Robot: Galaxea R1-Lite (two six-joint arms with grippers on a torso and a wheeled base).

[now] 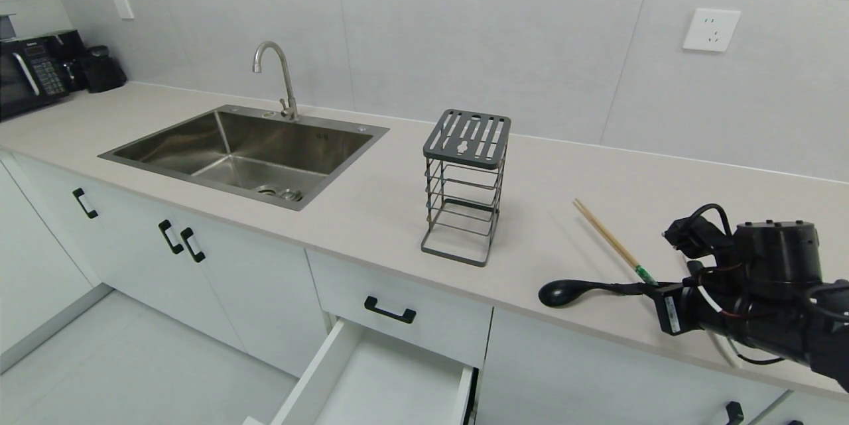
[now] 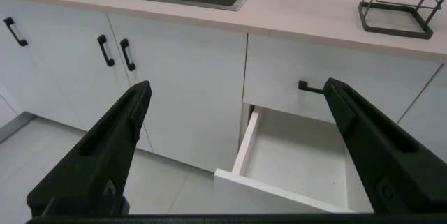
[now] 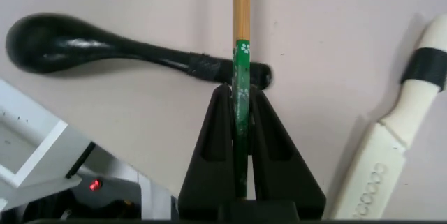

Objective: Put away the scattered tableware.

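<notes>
Black right gripper (image 3: 241,97): we see the main risk in where it grips. It holds the stick at its very end, so the long free length could pivot or sag between the fingers now that it is lifted. The fingers are nearly together, pinched on the green-painted end of the chopstick, and nothing else is between them.
Chopstick (image 3: 241,8): pale wood. It runs straight out from the gripper across the table towards the wall. We cannot tell whether it is one stick or a tight pair, and a second stick could slip free. It has left the surface.
Black spoon (image 3: 56,42): it lies flat, and its handle end passes under the chopstick just beyond the fingertips. We judge that lowering the stick could nudge or drag it towards the table's front edge, which is near.
Cream-handled utensil (image 3: 391,154): it has a black band and lies on the table just beside the gripper, apart from the chopstick. A swing of the wrist could knock it.
Table (image 1: 371,213): a pale stone-look top that carries all of the tableware.
Wire rack (image 1: 467,140): dark grey and upright with a slotted top plate, it stands between the sink (image 1: 199,183) and the chopstick. If this is the target, a tilted stick would catch on the narrow slots.
Drawer (image 1: 318,372): pulled open below the table's front edge.
Left gripper (image 2: 237,84): spread wide and holding nothing, it hangs in front of the cabinets above the open drawer.
</notes>
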